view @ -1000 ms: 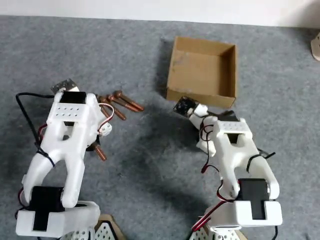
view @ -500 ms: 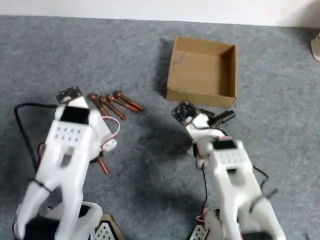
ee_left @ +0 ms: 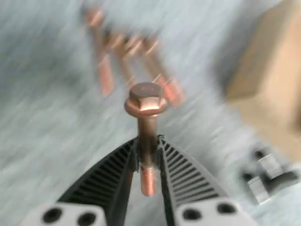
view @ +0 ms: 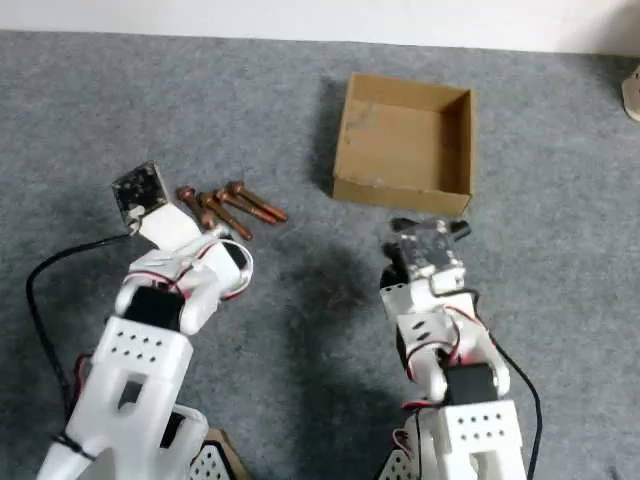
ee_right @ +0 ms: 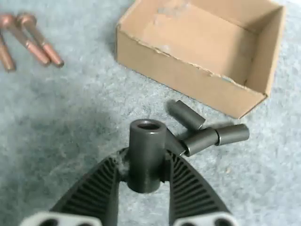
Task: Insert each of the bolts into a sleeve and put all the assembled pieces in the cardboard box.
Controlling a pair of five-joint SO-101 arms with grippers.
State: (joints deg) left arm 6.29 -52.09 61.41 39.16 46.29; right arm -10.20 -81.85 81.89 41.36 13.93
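The bolt [ee_left: 146,106] is being pinched by its lower shank in the left gripper [ee_left: 147,143], head jutting beyond the fingertips. The right gripper [ee_right: 146,162] is clenching a dark sleeve [ee_right: 146,141] around its lower half, bore mouth left free, near the cardboard box [ee_right: 188,80]. Both are looking like small, rigid, smooth round metal that is likely sliding or twisting under a loose pinch, so firm side grips that are leaving the threaded tip and the bore exposed seem best.
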